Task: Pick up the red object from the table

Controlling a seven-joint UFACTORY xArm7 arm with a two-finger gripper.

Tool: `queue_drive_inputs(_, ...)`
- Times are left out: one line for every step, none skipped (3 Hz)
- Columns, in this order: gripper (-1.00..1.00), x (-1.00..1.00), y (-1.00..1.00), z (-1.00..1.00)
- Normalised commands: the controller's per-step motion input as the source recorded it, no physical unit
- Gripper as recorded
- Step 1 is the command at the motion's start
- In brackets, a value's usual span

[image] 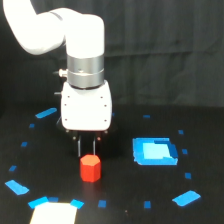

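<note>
Your white arm point(47, 27) comes in from the exterior view's upper left and bends down into a vertical wrist with a silver band point(85, 71). Below it sits the boxy white gripper housing point(86, 106). Your gripper point(86, 146) points straight down, its two thin dark fingers point(79, 146) parted by a narrow gap.

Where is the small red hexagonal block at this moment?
In the exterior view, the small red hexagonal block stands on the black table just below the gripper, to the left of the large blue rectangle.
</note>
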Motion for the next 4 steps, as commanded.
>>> queue_drive_inputs(1.00,0.07,-1.00,0.49)
queue_drive_inputs(1.00,0.13,-1.00,-0.25)
queue_drive_inputs(-1.00,-0.31,0.20,0.42)
queue_drive_inputs(-1.00,0.07,1.00,1.00)
